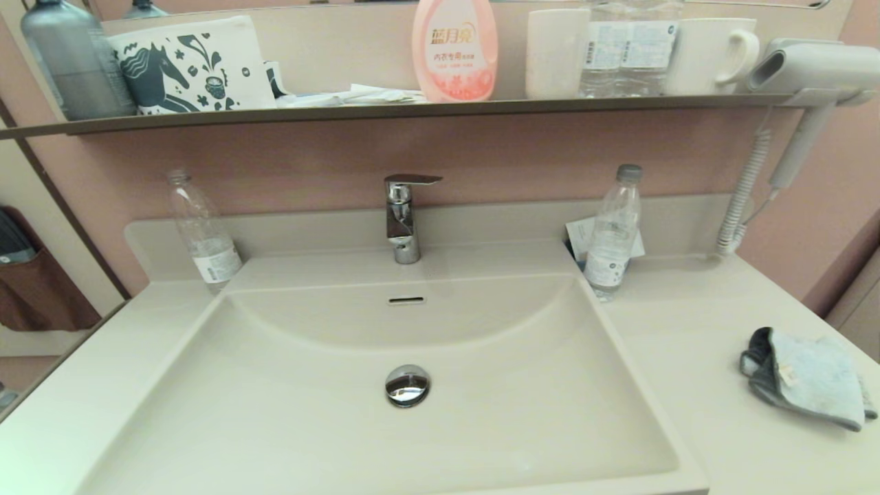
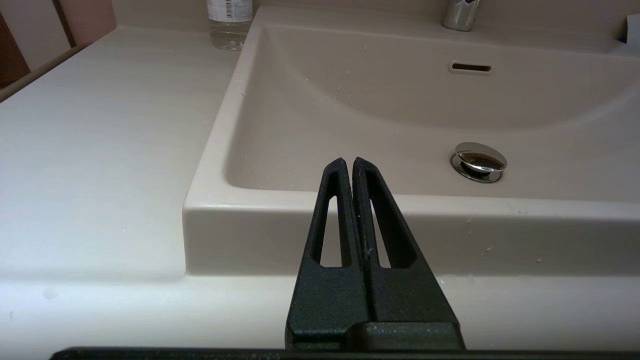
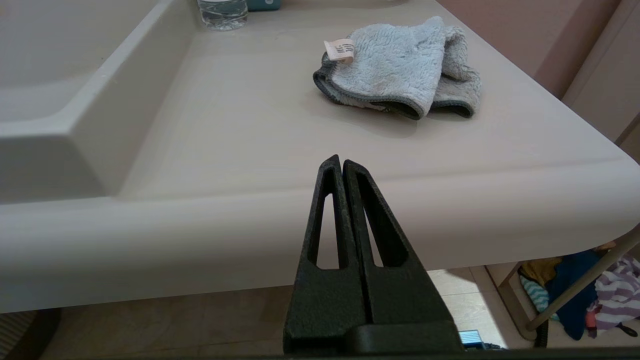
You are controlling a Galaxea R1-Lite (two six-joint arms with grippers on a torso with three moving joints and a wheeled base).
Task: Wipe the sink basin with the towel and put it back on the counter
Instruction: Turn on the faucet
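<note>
The light blue towel (image 1: 808, 377) with dark grey edging lies folded on the counter (image 1: 694, 330) to the right of the sink basin (image 1: 309, 405); its white tag shows. In the right wrist view the towel (image 3: 400, 67) rests beyond my right gripper (image 3: 341, 161), which is shut and empty, held off the counter's front edge. My left gripper (image 2: 348, 162) is shut with nothing in it, in front of the basin's near rim (image 2: 450, 205). The chrome drain plug (image 1: 407, 385) sits in the basin's middle. Neither gripper shows in the head view.
A chrome faucet (image 1: 404, 216) stands behind the basin. Clear bottles stand at the back left (image 1: 203, 234) and back right (image 1: 612, 234). A dark shelf (image 1: 412, 108) above carries bottles, cups and a pouch. A hair dryer (image 1: 804, 75) hangs at the right wall.
</note>
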